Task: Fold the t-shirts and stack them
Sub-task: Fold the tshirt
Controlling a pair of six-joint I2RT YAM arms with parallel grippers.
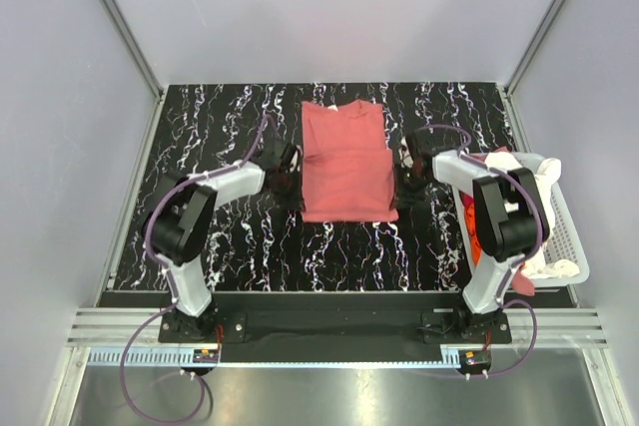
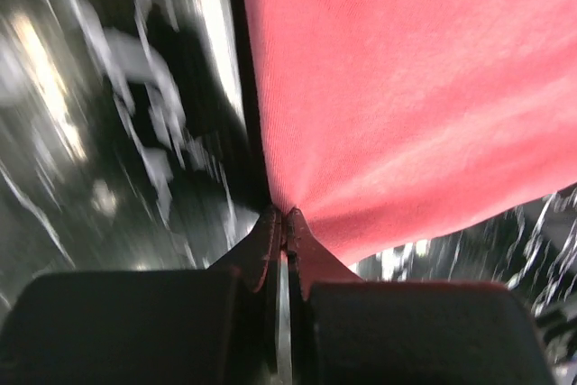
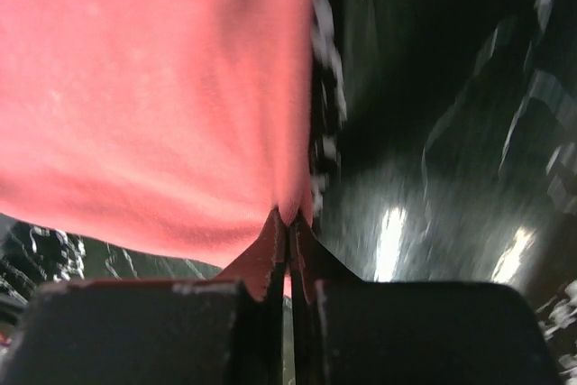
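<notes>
The salmon-pink t-shirt [image 1: 344, 162] lies mid-table, sides folded in to a long rectangle. The left gripper [image 1: 291, 175] and right gripper [image 1: 406, 177] are each pinched tight on its side edges. No stack yet: the other t-shirts [image 1: 509, 161] sit heaped in the basket [image 1: 571, 246], far right.

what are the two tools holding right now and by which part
Both hold the salmon-pink t-shirt: the left tool pinches its left side edge, the right tool its right side edge.
</notes>
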